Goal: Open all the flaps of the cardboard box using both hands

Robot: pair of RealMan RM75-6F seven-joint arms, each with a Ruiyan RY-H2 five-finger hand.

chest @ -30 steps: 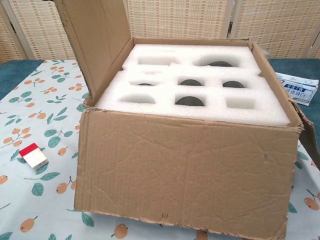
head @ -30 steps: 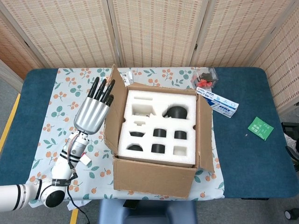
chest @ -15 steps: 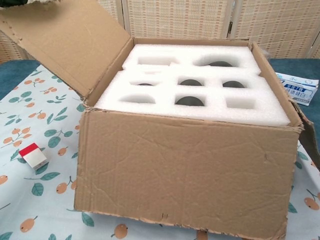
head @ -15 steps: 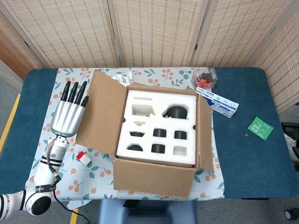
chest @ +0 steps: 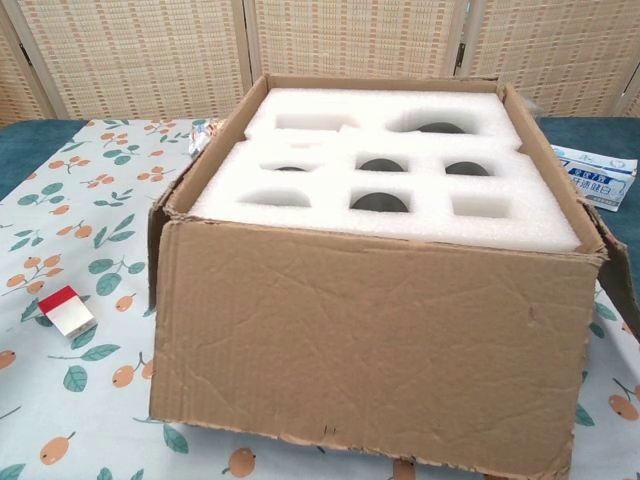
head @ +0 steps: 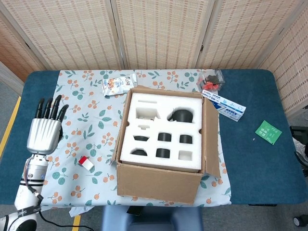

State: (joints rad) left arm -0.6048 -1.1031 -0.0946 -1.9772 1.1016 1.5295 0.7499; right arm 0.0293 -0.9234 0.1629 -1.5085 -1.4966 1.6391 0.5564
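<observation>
The cardboard box [head: 161, 180] stands in the middle of the table, its top uncovered. A white foam insert [head: 161, 132] with dark items in its pockets fills it. In the chest view the box [chest: 370, 340] fills most of the frame, and its left flap [chest: 155, 250] hangs down against the left side. The right flap [head: 212, 139] leans outward on the right. My left hand [head: 44, 132] hovers over the table's left edge, well clear of the box, with fingers straight and apart and nothing in them. My right hand shows in neither view.
A flowered cloth [head: 82, 110] covers the table under the box. On it lie a small red and white box [head: 86, 162] and a snack packet [head: 118, 85]. A blue and white carton [head: 224, 103], a clear container [head: 211, 79] and a green packet [head: 268, 131] lie to the right.
The left flap swung from upright outward and down until it hangs against the box's side. My left hand drew away leftward from the flap to the table's edge.
</observation>
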